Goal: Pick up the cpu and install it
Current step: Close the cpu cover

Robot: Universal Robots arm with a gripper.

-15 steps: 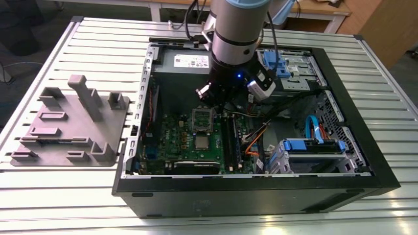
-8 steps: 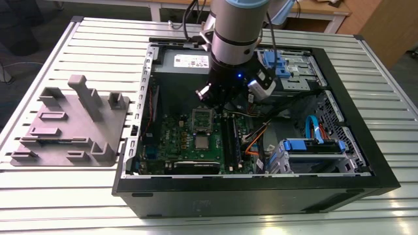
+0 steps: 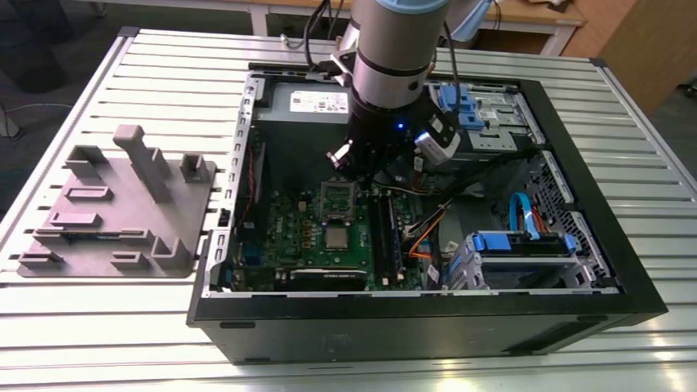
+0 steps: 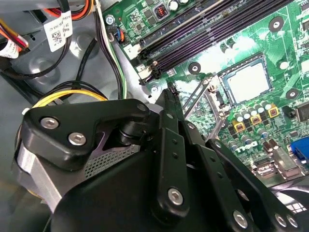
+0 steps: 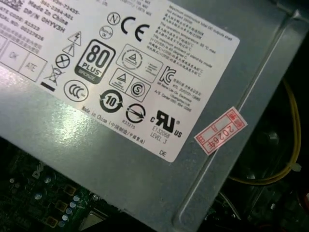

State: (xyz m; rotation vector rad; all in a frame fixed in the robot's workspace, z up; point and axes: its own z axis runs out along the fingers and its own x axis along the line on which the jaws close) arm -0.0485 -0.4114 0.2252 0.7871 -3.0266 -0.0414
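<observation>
An open computer case [image 3: 566, 269] lies on the slatted metal desk [image 3: 87, 343], with a grey plastic fixture [image 3: 120, 208] beside it toward the exterior view's left edge of the desk. The arm reaches down into the case, its gripper [image 3: 365, 175] hanging above the green motherboard [image 3: 316, 245] near the grey power supply [image 5: 145, 159] with its white label [image 5: 120, 72]. The cpu [image 4: 247, 79] sits flat inside the metal-framed socket [image 4: 219, 99] on the motherboard, beside the black memory slots [image 4: 212, 34], apart from the gripper. The jaws are clenched on nothing.
</observation>
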